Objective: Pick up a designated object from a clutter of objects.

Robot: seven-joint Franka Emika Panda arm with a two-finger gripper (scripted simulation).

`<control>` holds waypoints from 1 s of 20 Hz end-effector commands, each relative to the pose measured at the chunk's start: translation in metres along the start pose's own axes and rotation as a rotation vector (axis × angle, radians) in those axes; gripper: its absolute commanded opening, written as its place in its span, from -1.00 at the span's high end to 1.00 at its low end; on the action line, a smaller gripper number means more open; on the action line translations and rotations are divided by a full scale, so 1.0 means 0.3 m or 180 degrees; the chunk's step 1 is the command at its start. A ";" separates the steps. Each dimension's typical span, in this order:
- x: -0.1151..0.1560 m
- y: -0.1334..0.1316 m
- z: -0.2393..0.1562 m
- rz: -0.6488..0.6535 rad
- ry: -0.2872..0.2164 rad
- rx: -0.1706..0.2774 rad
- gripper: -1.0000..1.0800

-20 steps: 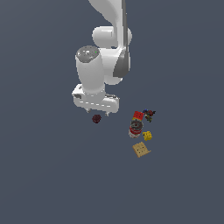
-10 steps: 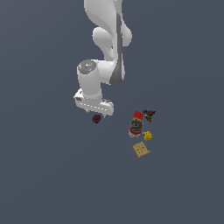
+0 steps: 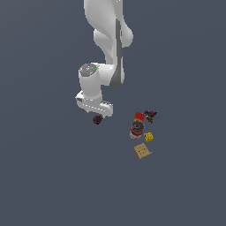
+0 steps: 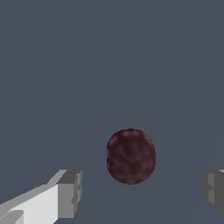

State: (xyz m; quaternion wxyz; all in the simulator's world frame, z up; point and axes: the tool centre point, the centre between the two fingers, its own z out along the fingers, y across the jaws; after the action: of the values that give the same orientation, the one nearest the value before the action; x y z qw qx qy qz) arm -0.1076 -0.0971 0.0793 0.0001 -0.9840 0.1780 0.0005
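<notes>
The designated object, a dark maroon bumpy ball [image 3: 97,119], lies on the grey floor apart from the clutter, toward the exterior view's left. My gripper [image 3: 97,114] hangs directly over it, close above. In the wrist view the ball [image 4: 131,156] sits between my two grey fingers [image 4: 70,192], which stand wide apart on either side without touching it. The gripper [image 4: 142,191] is open and empty.
The clutter lies toward the exterior view's right of the ball: a red block [image 3: 139,116], a small multicoloured piece [image 3: 150,115], a grey-and-red can [image 3: 137,129], a yellow cube [image 3: 149,137] and a tan cracker-like tile [image 3: 141,151].
The arm has come down, bringing the hand lower and closer over the maroon ball. The ball and the clutter have not moved.
</notes>
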 end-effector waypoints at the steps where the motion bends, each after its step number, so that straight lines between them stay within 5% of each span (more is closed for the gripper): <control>1: 0.000 0.000 0.000 0.0000 0.0000 0.0000 -0.92; 20: -0.005 0.002 0.156 0.0006 0.0002 -0.0001 -0.92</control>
State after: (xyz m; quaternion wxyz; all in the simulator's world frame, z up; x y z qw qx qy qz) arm -0.1095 -0.0972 0.0344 -0.0001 -0.9839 0.1790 0.0006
